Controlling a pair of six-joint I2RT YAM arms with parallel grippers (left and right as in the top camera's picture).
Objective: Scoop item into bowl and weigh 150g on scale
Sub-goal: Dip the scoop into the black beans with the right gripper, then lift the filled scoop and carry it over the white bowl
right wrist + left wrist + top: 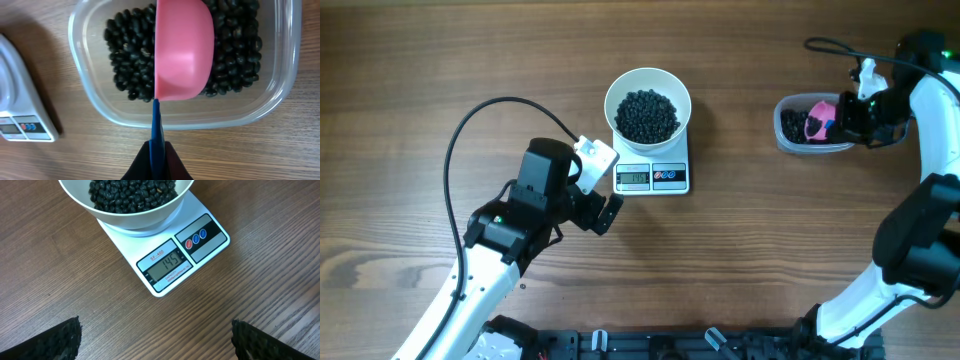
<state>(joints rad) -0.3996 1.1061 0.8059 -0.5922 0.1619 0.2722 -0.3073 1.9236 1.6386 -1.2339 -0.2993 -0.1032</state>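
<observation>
While the left tool (157, 342) hangs over the table (420, 60) just in front of the scale (652, 177), its jaws stand wide with nothing between them, and only the two dark fingertips (57, 340) show at the bottom corners of its wrist view. On the scale sits the bowl (649, 74), holding a dark heap of beans (647, 115). The display (167, 264) faces the left arm and seems to read 145, with coloured buttons beside it.

Well off to the right sits a clear tub (95, 107) with more beans (127, 65) across its bottom. The right tool (157, 162) is pinched narrow on the thin blue handle (156, 125) of a pink scoop (184, 50), which is over the tub's beans. Whether the scoop touches them or carries any, I cannot tell.
</observation>
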